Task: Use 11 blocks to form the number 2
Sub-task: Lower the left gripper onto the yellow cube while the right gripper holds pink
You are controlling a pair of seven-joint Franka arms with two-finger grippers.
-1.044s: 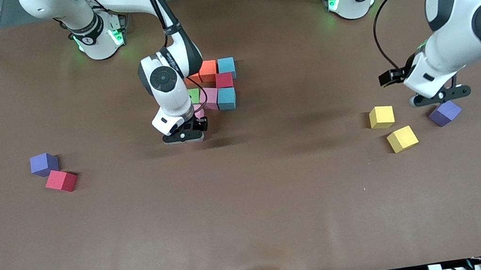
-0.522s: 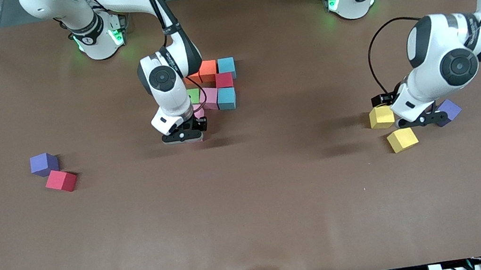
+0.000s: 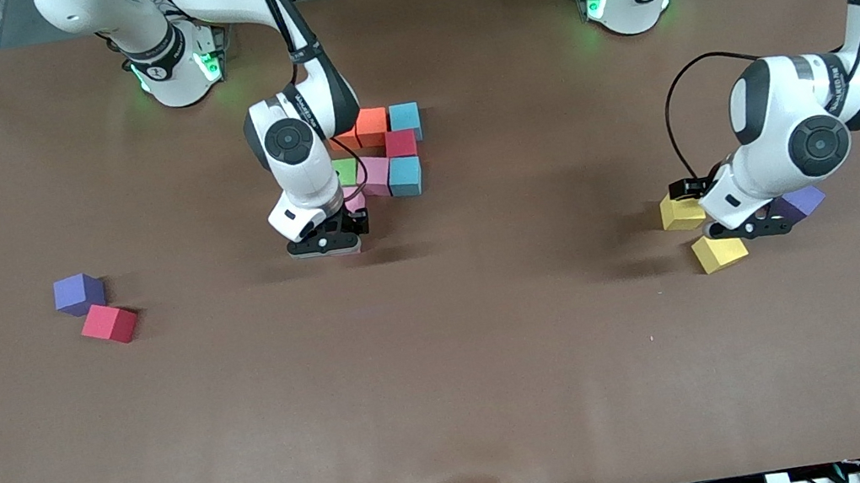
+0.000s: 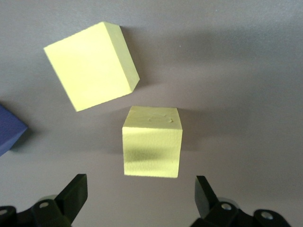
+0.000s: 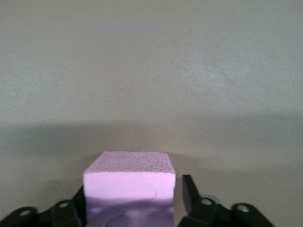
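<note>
**Digit half built**

Brown table (image 3: 450,375): the number 2 (image 3: 383,155) shows only its upper rows. Right gripper (image 3: 324,244) releases a pink block (image 5: 129,182) at its base; left gripper (image 3: 743,227), jaws wide, straddles a yellow block (image 4: 151,142). Red block (image 3: 108,324) waits.

High front camera faces robots; wrist cameras close, looking tableward.

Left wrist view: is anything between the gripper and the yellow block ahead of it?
Nothing visible: bare table lies between the open left gripper and the yellow block. The second yellow block and the purple cube sit aside, apart from it. The right gripper, by the number 2, releases a pink block.
</note>
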